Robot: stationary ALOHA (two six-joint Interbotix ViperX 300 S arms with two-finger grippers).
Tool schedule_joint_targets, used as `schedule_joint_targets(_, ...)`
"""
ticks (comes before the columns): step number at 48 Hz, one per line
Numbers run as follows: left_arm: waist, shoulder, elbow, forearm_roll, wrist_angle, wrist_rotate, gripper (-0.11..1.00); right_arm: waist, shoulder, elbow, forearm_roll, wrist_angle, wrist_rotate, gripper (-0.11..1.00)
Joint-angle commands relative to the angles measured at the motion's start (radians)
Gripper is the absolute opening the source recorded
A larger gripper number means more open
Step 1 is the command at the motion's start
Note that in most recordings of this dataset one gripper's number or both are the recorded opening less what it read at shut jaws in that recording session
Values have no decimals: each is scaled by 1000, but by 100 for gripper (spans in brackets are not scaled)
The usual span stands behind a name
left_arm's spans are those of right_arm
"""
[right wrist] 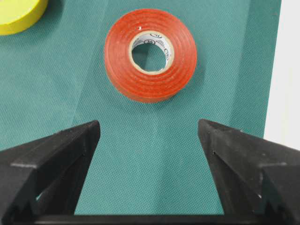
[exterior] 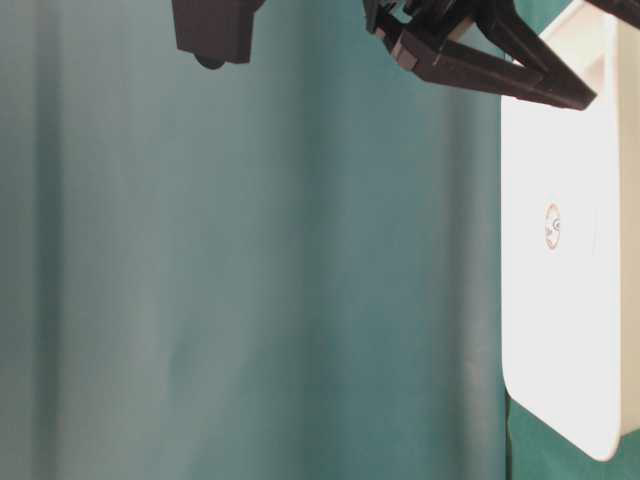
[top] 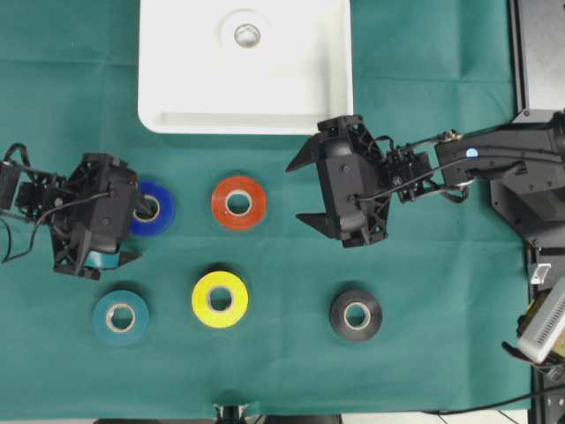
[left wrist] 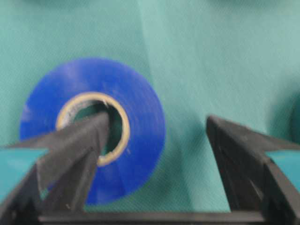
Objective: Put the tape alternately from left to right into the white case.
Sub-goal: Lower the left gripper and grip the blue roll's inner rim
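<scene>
The white case [top: 177,97] lies at the back middle with a white tape roll [top: 247,35] inside it. On the green cloth lie blue [top: 163,212], red-orange [top: 238,183], teal [top: 120,300], yellow [top: 220,281] and black [top: 356,299] rolls. My left gripper [left wrist: 158,119] is open and straddles the blue roll's [left wrist: 140,108] wall: one finger [left wrist: 79,140] sits in its core, the other stands outside on the cloth. My right gripper [right wrist: 148,123] hangs open and empty over bare cloth, short of the red-orange roll [right wrist: 117,56].
The yellow roll [right wrist: 16,11] shows at the top left of the right wrist view, and the case's rim [right wrist: 288,70] runs along its right edge. Dark equipment [top: 538,53] stands off the cloth at the right.
</scene>
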Motion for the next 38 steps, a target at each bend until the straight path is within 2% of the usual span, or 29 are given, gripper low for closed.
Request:
schedule_joint_targets(1,11,-11,-3,-3,17,-3,91,3,-11,-20,2,-9,2,83)
schedule_joint_targets(22,11,-12,-20,-3,17,-2,88,3,-11,-17,0,-11,2,83)
schedule_joint_targets(25,11,-12,-23,-3,17,0,79,3,-11,-17,0,-11,2,83)
schedule_joint_targets(34,11,-12,-25,-2,17,3,29,3,-14,-15,0,-11,2,83)
schedule_joint_targets(38,11,-14,-25,-2,17,3,27,3,-11,-15,0,-11,2,83)
